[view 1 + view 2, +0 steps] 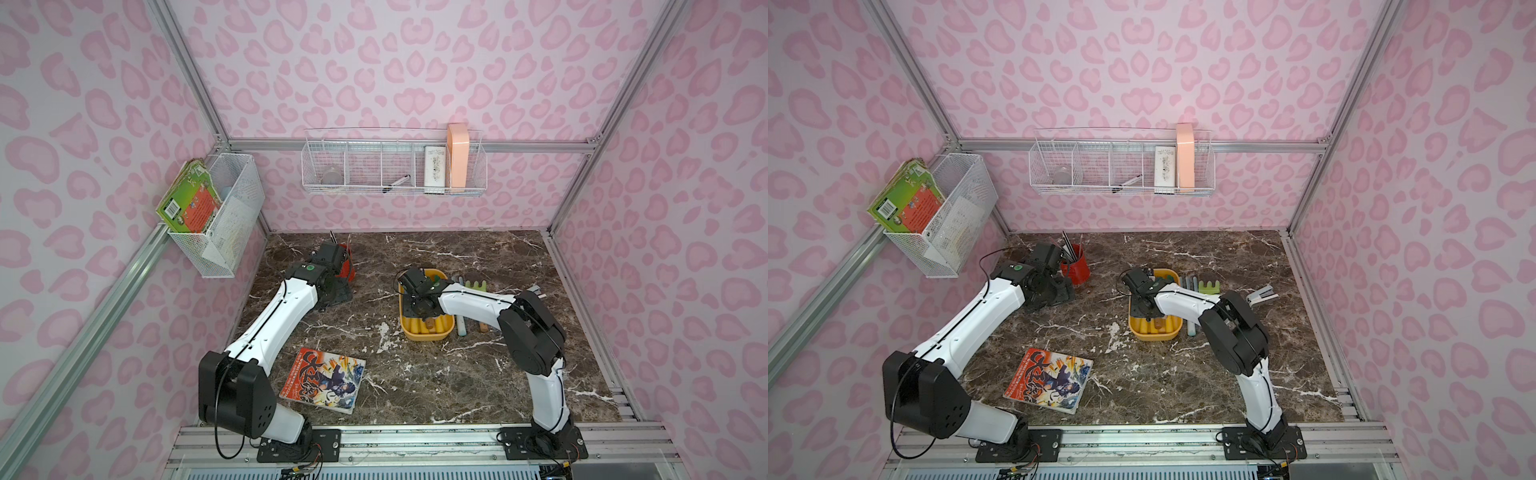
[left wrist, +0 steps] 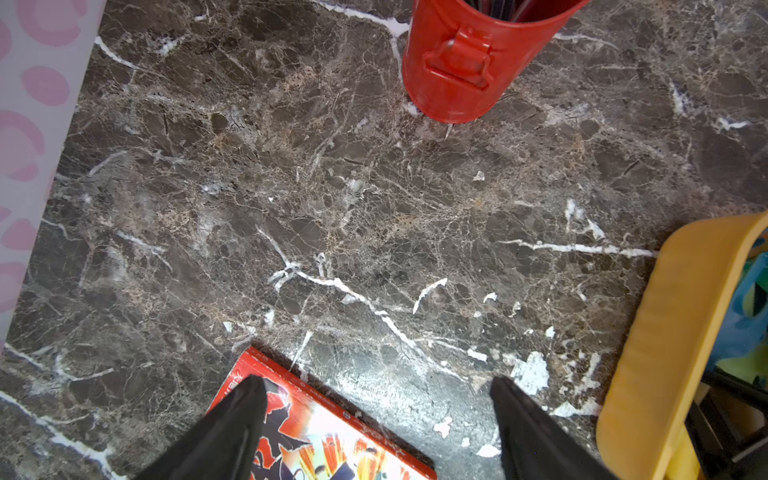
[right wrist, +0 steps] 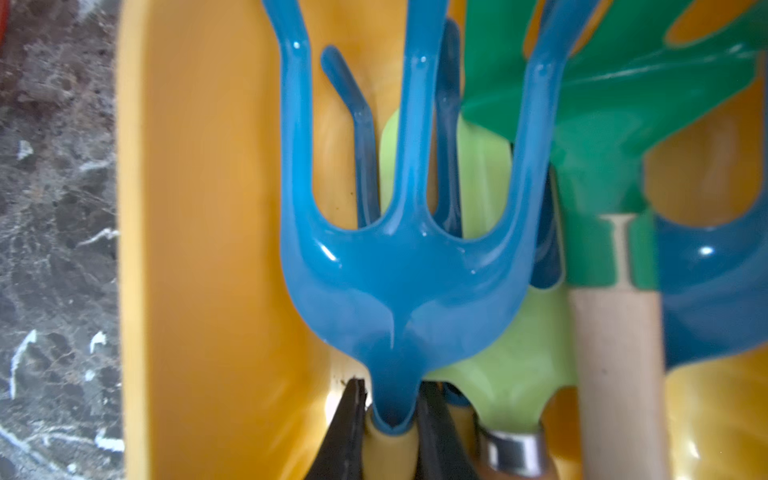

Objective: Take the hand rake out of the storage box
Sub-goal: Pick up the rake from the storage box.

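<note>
The yellow storage box (image 1: 445,332) lies mid-table in both top views, also (image 1: 1173,332). In the right wrist view it holds several garden tools. The hand rake (image 3: 399,270) is blue with three prongs and a yellow handle, and lies on top near the box's side wall (image 3: 199,249). My right gripper (image 3: 391,388) reaches down into the box, shut on the rake's neck where it meets the handle, one black finger (image 3: 353,419) on each side. From above, the wrist (image 1: 417,291) hides the rake. My left gripper (image 2: 376,380) hangs open over bare table by the red cup, holding nothing.
A red pencil cup (image 1: 348,266) stands at the back left. A comic book (image 1: 324,380) lies at the front. More tools (image 1: 476,284) and a grey clip (image 1: 536,289) lie right of the box. In the box, a green rake head (image 3: 615,124) on a wooden handle crowds the blue rake.
</note>
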